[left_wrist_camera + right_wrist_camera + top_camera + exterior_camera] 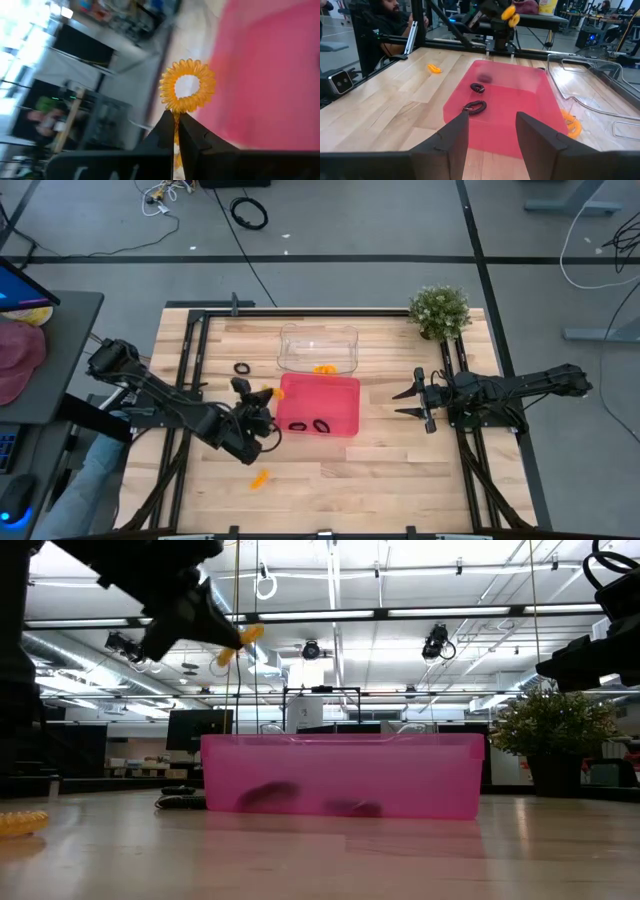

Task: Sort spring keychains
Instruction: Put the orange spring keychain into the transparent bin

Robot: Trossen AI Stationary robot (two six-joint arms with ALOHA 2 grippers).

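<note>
My left gripper (pixel 260 400) hangs above the table by the left wall of the pink tray (pixel 345 392) and is shut on an orange spring keychain (pixel 266 392). Two black keychains (pixel 297 425) (pixel 321 424) lie flat on the pink tray's floor. Orange keychains (pixel 323 368) lie in the clear tray (pixel 318 335) behind it. One black keychain (pixel 242 368) and one orange keychain (pixel 259 478) lie flat on the table. My right gripper (pixel 399 404) waits open, right of the pink tray. My left gripper pinches the orange keychain's coil across the middle of the ring (pixel 176 107) between its two fingertips (pixel 167 125). A loop of coil stands out on each side of the fingertips, lifted clear of the table and above the height of the pink tray's rim (pixel 340 738).
A potted plant (pixel 440 310) stands at the table's far right corner. Black frame rails (pixel 190 350) run along both sides of the table. A person (pixel 390 20) sits beyond the table's left side. Bare wood lies in front of the pink tray.
</note>
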